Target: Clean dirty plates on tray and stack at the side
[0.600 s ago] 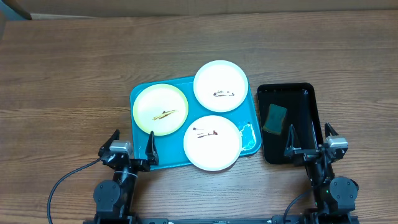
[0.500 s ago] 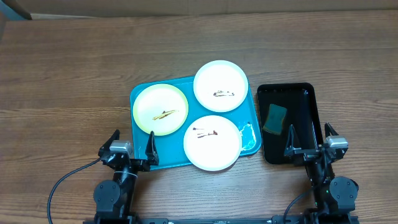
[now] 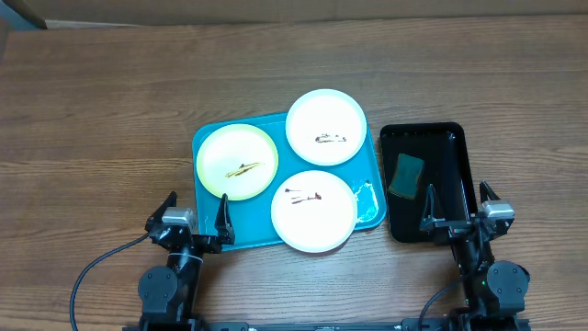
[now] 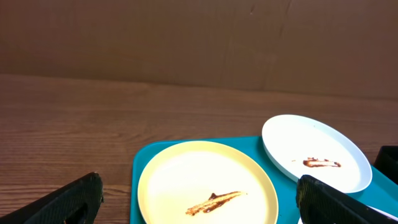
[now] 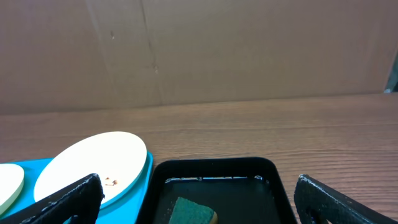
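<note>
- L gripper [image 3: 196,204]: you've got the fingers spread wide apart, nothing between them. It sits at the near edge of the table [image 3: 92,110], just off the near-left corner of the turquoise tray [image 3: 208,219].
- R gripper [image 3: 456,198]: fingers also wide apart, holding nothing. It's at the near end of the black tray [image 3: 450,147].
- Turquoise tray is mid-table and carries all 3 plates.
- Yellow-green plate [image 3: 237,161]: left side of tray, fully inside the rim, with a yellowish-brown streak in the centre. In your left wrist view it lies straight ahead between the fingers.
- Far white plate [image 3: 326,127]: far-right corner, hangs out over the tray's far edge. Small dark smear at centre.
- Near white plate [image 3: 313,210]: near-right, overhangs the tray's near edge. Dark and reddish marks at centre.
- The plates sit close together; can't tell if the rims touch.
- Pale wet-looking patch [image 3: 367,199] on the tray's near-right corner.
- Green sponge [image 3: 405,175]: lies in the black tray, just right of the turquoise tray.
</note>
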You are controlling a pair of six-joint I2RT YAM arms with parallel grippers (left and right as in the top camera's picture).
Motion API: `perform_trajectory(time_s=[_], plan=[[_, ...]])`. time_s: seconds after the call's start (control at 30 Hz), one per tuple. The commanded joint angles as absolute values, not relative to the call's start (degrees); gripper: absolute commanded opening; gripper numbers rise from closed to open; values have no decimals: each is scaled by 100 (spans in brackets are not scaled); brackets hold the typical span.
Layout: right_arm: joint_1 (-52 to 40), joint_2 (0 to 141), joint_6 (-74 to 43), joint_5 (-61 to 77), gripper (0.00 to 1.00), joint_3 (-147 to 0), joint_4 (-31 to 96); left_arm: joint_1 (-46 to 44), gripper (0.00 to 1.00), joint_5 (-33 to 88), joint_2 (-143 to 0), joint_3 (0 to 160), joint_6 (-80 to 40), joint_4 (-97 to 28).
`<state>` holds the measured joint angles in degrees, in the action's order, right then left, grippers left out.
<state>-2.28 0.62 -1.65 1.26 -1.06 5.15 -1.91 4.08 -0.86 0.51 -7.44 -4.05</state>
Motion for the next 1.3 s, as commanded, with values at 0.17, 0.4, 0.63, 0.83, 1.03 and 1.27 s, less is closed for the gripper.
perform_trajectory(time_s=[0.17,0.4,0.63,0.83,1.03,1.27], plan=[[-207,23,-145,139,100,-47,480,-228,100,447,-51,32,-661,-410],[-207,23,-145,141,100,-47,478,-228,100,447,-51,32,-661,-412],[-217,23,-176,228,100,-47,464,-228,100,451,-51,32,-685,-410],[-217,23,-646,204,100,-54,475,-228,100,449,-117,128,-683,-609],[-217,266,-1020,189,100,-519,1131,-228,100,443,-661,923,-613,-1750],[-217,1197,-1564,165,100,-1404,1844,-228,100,456,-2016,2187,-626,-2574]])
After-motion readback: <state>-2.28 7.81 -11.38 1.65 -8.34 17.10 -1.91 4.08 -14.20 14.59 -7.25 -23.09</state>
